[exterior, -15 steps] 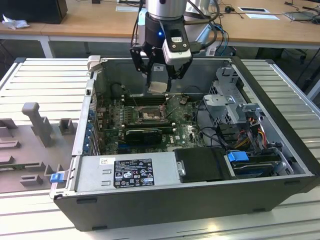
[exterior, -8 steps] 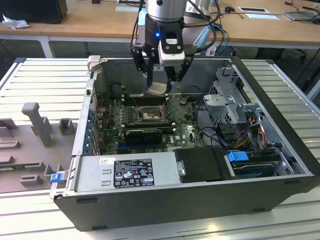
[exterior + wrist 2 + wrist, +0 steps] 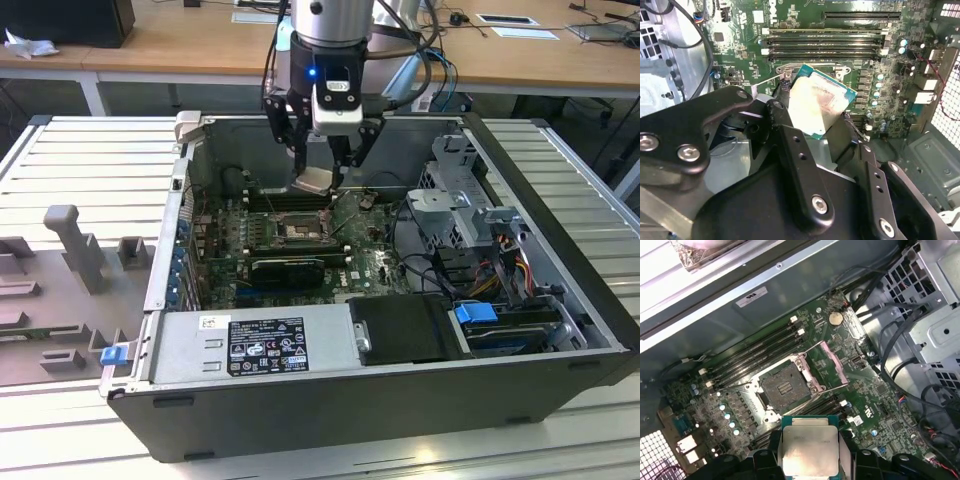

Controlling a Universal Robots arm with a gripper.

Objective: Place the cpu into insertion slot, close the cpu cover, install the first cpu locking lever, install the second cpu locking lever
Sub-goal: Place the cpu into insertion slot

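My gripper (image 3: 319,176) is shut on the cpu (image 3: 313,181), a flat square chip with a pale metal top, and holds it tilted above the motherboard inside the open computer case. Both wrist views show the cpu (image 3: 819,106) (image 3: 810,450) clamped between the black fingers (image 3: 790,150). The insertion slot (image 3: 300,232) (image 3: 782,388) lies open just below, and its brownish contact field is bare. The cpu cover (image 3: 828,365) stands swung up at one side of the slot. The chip hangs apart from the slot.
Long black memory slots (image 3: 760,347) run beside the socket. A second bank of memory slots lies nearer the power supply (image 3: 250,345). A metal drive cage (image 3: 465,190) with cables fills the exterior view's right of the case. Case walls (image 3: 190,160) surround the board.
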